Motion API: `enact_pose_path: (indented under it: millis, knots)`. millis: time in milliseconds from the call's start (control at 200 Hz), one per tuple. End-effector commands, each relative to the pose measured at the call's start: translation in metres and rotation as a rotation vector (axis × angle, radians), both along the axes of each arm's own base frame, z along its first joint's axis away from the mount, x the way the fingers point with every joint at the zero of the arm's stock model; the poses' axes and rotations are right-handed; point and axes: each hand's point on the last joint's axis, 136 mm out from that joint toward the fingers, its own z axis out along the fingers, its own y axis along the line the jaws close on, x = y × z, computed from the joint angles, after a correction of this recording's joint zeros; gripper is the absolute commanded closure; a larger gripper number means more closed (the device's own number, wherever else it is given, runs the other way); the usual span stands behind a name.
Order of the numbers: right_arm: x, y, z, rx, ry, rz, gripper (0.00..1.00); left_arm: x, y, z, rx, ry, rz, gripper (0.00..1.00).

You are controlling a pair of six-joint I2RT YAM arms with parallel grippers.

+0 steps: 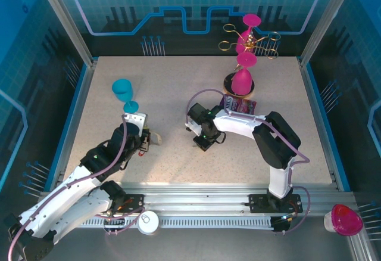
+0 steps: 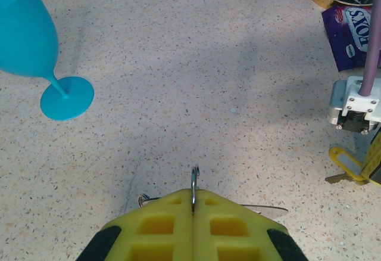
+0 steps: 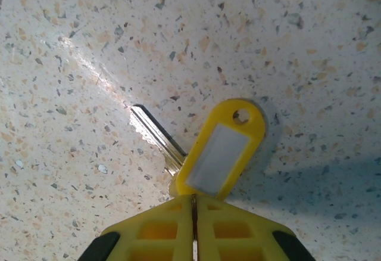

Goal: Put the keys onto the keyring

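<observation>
My left gripper [image 2: 193, 198] is shut on a thin silver ring [image 2: 194, 180] of the keyring, which stands edge-on between the yellow pads. Bits of wire [image 2: 143, 199] and a flat metal blade [image 2: 265, 207] poke out from under the fingers; the dark loop is hidden. My right gripper [image 3: 194, 204] is shut at the base of the yellow-headed key [image 3: 221, 151], whose silver blade [image 3: 156, 132] lies flat on the table. The same key [image 2: 347, 165] shows at the right edge of the left wrist view. In the top view the left gripper [image 1: 150, 138] and right gripper [image 1: 202, 143] face each other, apart. The red-headed key shows just below the left gripper.
A blue plastic goblet [image 1: 123, 91] stands just beyond the left gripper. A purple snack packet [image 1: 239, 104], a pink goblet [image 1: 243, 76] on a dark round base and a gold wire rack [image 1: 250, 39] stand behind the right arm. Speckled tabletop [image 1: 172, 88] lies between them.
</observation>
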Motion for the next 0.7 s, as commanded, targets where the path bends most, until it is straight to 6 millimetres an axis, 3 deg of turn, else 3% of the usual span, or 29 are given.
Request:
enact_pose_path:
  millis: [0, 290, 480, 615, 690]
  knots:
    - [-0.008, -0.003, -0.006, -0.029, 0.034, 0.015, 0.91, 0.003, -0.003, 0.003, -0.005, -0.020, -0.016, 1.00]
    - [-0.007, -0.002, -0.003, -0.028, 0.027, 0.015, 0.89, 0.003, -0.003, 0.003, -0.005, -0.020, -0.021, 1.00]
    - [-0.006, -0.002, -0.001, -0.028, 0.022, 0.013, 0.97, 0.003, -0.003, 0.004, -0.005, -0.022, -0.020, 1.00]
    - [-0.004, -0.001, 0.009, -0.011, -0.003, 0.014, 1.00, 0.003, -0.003, 0.004, -0.002, -0.023, -0.022, 1.00]
    - [0.000, 0.001, 0.024, 0.016, -0.051, 0.021, 1.00, 0.003, -0.004, 0.005, 0.002, -0.025, -0.031, 1.00]
